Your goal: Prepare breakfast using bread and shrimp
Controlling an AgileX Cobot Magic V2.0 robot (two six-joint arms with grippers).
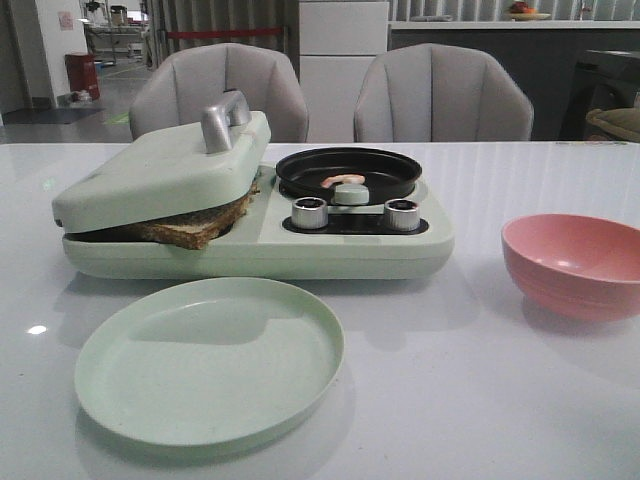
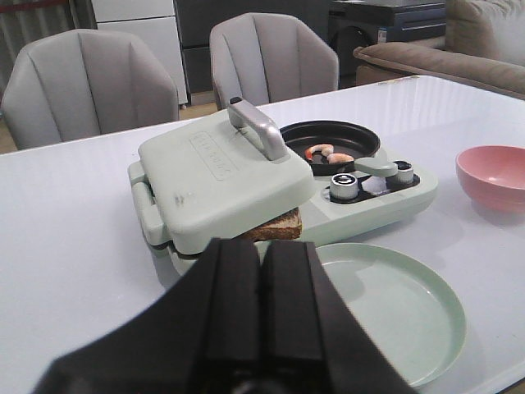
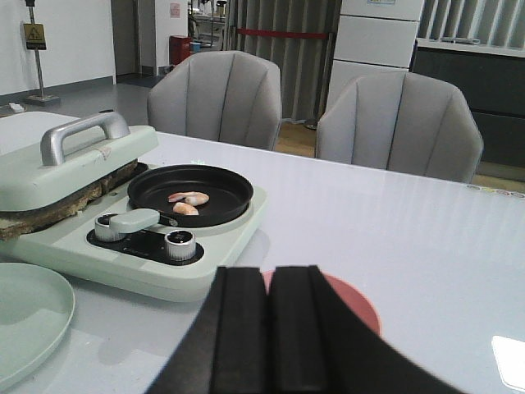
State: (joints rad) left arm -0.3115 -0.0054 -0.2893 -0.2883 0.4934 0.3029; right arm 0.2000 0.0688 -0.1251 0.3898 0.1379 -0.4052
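Observation:
The bread [image 1: 195,228] lies inside the pale green breakfast maker [image 1: 330,255], under its lowered lid [image 1: 165,168]; only a brown-crusted corner sticks out, also in the left wrist view [image 2: 275,227]. The shrimp [image 1: 343,181] lie in the black round pan [image 1: 380,165] at the maker's right; two pieces show in the right wrist view [image 3: 189,202]. My left gripper [image 2: 261,250] is shut and empty, held back from the maker. My right gripper [image 3: 273,275] is shut and empty, held back from the pink bowl [image 3: 353,304]. Neither gripper shows in the front view.
An empty pale green plate [image 1: 210,360] lies in front of the maker. A pink bowl [image 1: 575,263] stands at the right. Two silver knobs [image 1: 310,212] sit on the maker's front. Two grey chairs [image 1: 440,95] stand behind the table.

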